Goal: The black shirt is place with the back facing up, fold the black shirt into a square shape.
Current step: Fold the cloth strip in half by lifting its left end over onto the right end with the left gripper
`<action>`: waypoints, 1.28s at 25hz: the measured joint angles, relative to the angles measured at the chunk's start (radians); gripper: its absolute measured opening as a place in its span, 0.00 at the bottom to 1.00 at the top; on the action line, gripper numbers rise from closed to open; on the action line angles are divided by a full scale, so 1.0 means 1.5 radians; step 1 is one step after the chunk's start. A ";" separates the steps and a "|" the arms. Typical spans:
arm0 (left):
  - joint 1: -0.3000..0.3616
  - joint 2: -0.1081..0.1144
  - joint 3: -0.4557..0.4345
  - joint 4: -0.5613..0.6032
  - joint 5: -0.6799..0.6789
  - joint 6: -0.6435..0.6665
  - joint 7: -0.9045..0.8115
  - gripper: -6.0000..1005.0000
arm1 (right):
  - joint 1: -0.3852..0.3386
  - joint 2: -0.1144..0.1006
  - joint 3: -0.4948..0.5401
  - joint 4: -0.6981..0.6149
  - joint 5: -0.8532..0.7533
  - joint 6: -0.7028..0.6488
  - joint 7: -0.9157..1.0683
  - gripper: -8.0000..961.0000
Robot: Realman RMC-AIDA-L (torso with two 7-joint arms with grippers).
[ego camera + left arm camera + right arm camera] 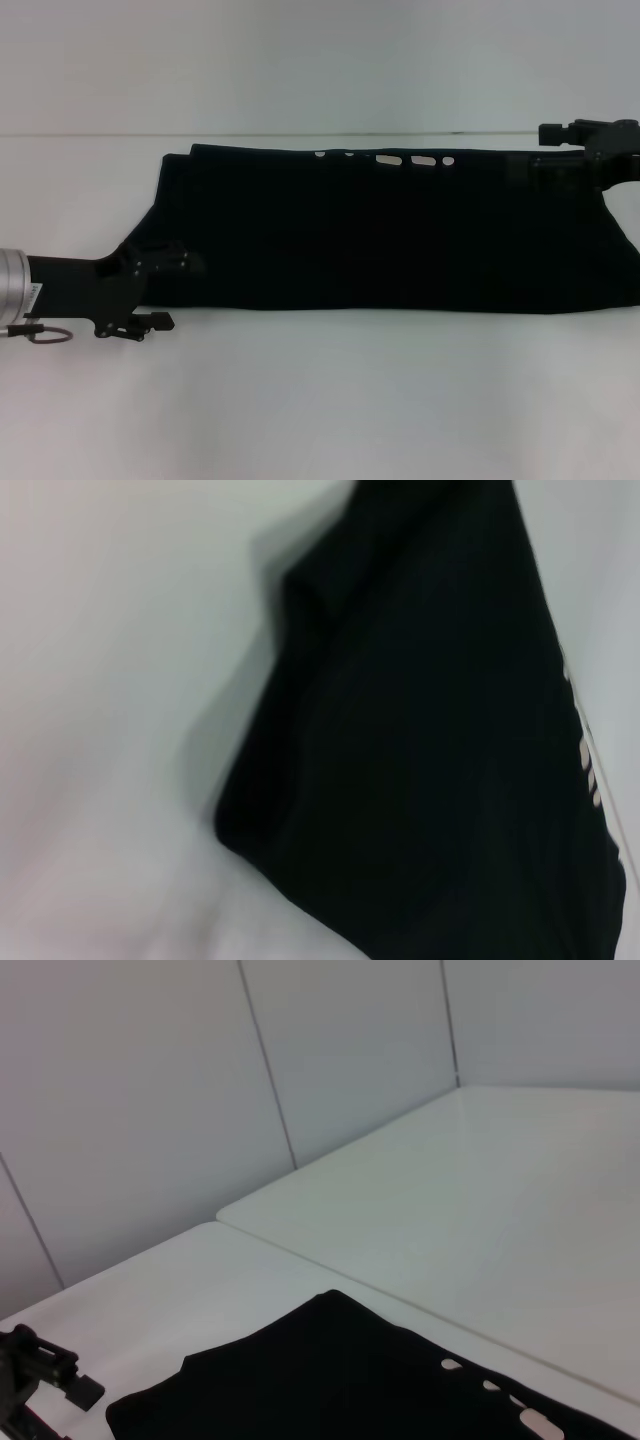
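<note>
Black shirt (380,235) folded into a long band, lying across the white table (320,400).

It's stretching from the left side all the way out past the right edge of the head view, and bits of white lettering (420,160) are peeking out along its far edge. The left gripper (160,290) is sitting at the shirt's near left corner, right up against the cloth, but its fingers are spread and not pinching anything. The right gripper (590,135) is hanging out at the far right corner by the shirt's edge, same story, its fingers are spread. The left wrist view is just showing dark cloth draping over the white surface.
</note>
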 joint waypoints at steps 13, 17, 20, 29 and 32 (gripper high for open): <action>-0.007 0.004 -0.068 -0.071 0.005 -0.047 -0.045 0.93 | 0.015 0.005 0.003 -0.001 0.002 0.016 -0.021 0.97; -0.004 0.005 -0.074 -0.076 0.005 -0.059 -0.045 0.93 | 0.016 0.005 0.002 -0.001 0.002 0.021 -0.023 0.97; -0.001 0.004 -0.078 -0.081 0.005 -0.073 -0.045 0.93 | 0.018 0.005 0.001 0.000 0.002 0.022 -0.023 0.97; 0.005 0.003 -0.080 -0.091 0.004 -0.096 -0.045 0.93 | 0.022 0.005 0.004 0.000 0.002 0.023 -0.023 0.97; 0.007 0.003 -0.082 -0.091 0.001 -0.104 -0.044 0.93 | 0.022 0.005 0.004 0.000 0.002 0.023 -0.023 0.97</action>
